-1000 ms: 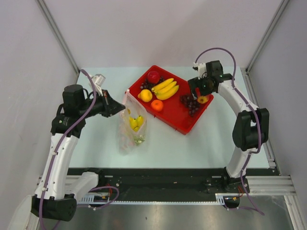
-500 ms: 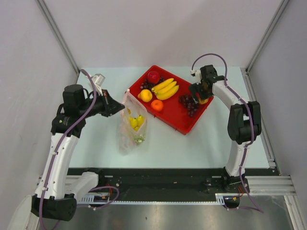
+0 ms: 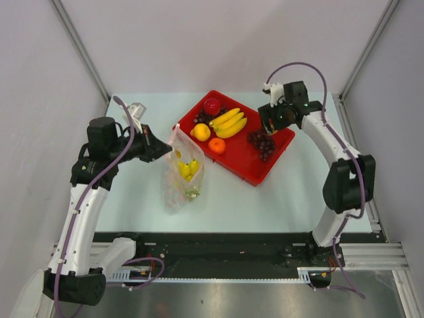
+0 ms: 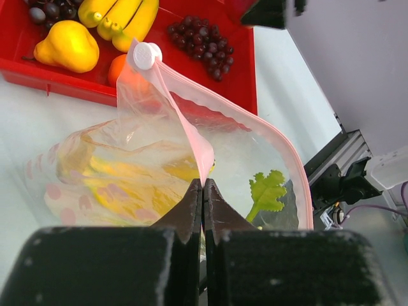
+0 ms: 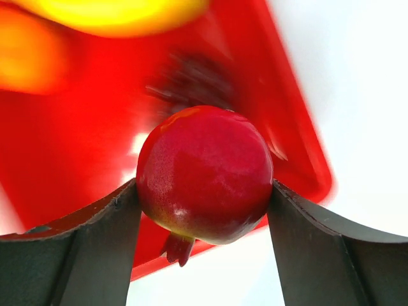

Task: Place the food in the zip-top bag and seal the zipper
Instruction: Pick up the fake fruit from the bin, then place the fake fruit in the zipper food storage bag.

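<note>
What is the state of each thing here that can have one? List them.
zip-top bag, mouth open, some food inside
zipper, unsealed
left gripper, shut on the zipper
right gripper, shut on the red pomegranate
red pomegranate, gripped over the red tray

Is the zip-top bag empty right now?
No, the left wrist view shows yellow food and a green leafy stalk lying inside the zip-top bag.

I see a pale mint table (image 3: 298, 199) boxed in by plain grey walls (image 3: 218, 40), metal posts (image 3: 78, 46) at both far corners, a black rail (image 3: 218, 242) along my near edge, even light.
</note>
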